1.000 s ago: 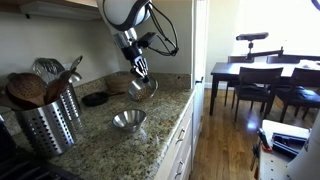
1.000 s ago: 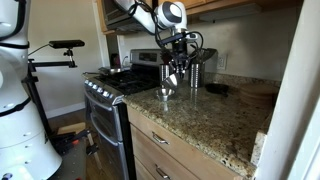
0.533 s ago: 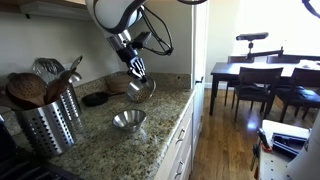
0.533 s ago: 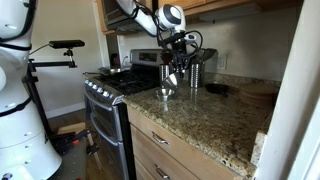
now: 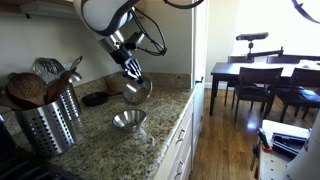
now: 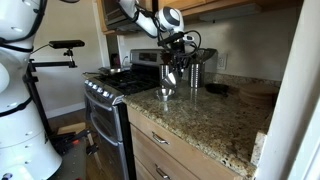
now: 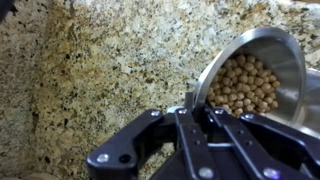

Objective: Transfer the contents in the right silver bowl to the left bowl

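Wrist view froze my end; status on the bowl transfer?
Gripper shut on right silver bowl rim, bowl lifted, contents inside. Left bowl on counter nearby. Nothing seen between them.

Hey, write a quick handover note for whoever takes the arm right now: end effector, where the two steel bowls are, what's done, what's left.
End effector: shut on the rim of the right silver bowl.
Right silver bowl: held in the air above the granite counter, tilted. In the wrist view the round tan pellets are inside it.
Left bowl: upright on the counter, lower than the held bowl. It looks empty, though it is small in view.
Done: bowl grasped and lifted.
Left: line it up over the left bowl, pour the pellets in, then set the bowl down.
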You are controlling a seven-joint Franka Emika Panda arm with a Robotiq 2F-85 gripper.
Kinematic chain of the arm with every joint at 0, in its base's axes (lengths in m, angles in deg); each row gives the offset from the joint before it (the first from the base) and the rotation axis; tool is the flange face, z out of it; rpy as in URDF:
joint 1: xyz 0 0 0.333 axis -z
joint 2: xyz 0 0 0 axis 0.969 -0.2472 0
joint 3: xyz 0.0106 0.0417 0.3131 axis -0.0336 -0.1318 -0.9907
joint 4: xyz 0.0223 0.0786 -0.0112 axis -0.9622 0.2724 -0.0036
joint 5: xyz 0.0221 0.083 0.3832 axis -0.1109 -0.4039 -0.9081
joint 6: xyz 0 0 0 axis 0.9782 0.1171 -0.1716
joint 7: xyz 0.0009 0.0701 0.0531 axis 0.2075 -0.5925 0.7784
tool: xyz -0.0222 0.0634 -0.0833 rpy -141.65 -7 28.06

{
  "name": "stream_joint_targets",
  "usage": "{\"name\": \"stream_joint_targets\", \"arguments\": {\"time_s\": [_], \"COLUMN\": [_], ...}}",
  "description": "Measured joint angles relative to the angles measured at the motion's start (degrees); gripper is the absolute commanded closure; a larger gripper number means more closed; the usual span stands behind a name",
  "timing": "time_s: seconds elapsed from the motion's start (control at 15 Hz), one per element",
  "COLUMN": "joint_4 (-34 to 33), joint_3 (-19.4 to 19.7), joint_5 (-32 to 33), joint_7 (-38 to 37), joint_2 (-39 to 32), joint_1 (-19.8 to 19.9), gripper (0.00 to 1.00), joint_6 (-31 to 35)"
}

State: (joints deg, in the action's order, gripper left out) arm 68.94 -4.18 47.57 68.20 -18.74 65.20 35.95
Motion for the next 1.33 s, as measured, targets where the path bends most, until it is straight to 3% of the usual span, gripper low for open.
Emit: {"name": "stream_joint_targets", "arguments": {"time_s": [1.33], "joint_4": [-3.6], "joint_3": [0.0], "joint_5": [7.4], "joint_7": [-6.8], "joint_2": [-2.8], "joint_1": [-5.5], "gripper": [0.92], "joint_6": [-10.8]}}
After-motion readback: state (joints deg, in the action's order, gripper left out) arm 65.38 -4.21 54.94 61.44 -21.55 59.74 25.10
